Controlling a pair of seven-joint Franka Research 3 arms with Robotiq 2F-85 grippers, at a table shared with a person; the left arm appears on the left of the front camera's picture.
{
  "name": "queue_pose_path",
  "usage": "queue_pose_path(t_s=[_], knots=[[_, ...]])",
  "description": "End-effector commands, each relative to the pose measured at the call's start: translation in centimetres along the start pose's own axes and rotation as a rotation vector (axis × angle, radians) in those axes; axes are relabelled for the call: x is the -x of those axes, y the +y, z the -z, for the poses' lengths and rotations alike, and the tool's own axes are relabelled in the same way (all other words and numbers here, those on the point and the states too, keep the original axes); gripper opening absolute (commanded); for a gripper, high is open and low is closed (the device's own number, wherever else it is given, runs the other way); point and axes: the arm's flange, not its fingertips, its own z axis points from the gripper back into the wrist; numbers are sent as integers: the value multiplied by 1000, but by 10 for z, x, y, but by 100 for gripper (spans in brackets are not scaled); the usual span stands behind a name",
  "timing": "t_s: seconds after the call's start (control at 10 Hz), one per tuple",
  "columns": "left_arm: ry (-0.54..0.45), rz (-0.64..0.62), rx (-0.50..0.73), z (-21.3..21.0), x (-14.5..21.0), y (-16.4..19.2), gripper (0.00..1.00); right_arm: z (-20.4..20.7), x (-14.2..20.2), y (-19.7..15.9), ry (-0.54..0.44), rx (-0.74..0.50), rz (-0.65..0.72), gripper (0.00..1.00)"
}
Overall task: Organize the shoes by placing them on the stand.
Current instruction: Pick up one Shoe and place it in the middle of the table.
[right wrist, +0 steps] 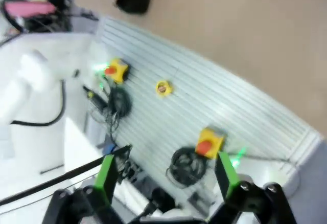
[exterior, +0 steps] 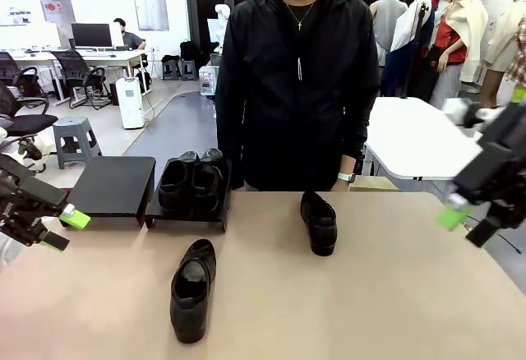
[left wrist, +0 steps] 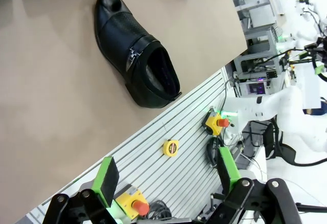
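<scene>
A tan surface [exterior: 370, 294] stretches between two robot arms and a person [exterior: 292, 89] in black, who stands at its far edge. At the far left sits the black stand [exterior: 115, 186], two sloped platforms side by side. The right platform [exterior: 187, 221] carries two shoes [exterior: 191, 181] set close together. A third shoe [exterior: 319, 222] lies on the surface just in front of the person. A fourth shoe [exterior: 192, 288] lies nearer the robot, left of centre; the left wrist view shows its metal buckle. The left pincer [exterior: 66, 230] hovers by the surface's left edge, near the stand, with its green pads spread apart. The right pincer [exterior: 467, 224] hangs at the right edge, blurred, with its pads spread wide too.
</scene>
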Motion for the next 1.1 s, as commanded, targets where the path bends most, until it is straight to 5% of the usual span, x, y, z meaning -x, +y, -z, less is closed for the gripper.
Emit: queue_pose_path(t_s=[0.0,0.3,0.4,1.0], knots=[[-8,17,25,-1,1,1,100,25,14,-28,-239,-47,-145,100],[-8,17,25,-1,1,1,100,51,3,-53,-291,73,-68,100],[-8,17,25,-1,1,1,100,5,10,-42,-265,12,-68,100],[-8,17,25,-1,1,1,100,5,10,-42,-265,12,-68,100]])
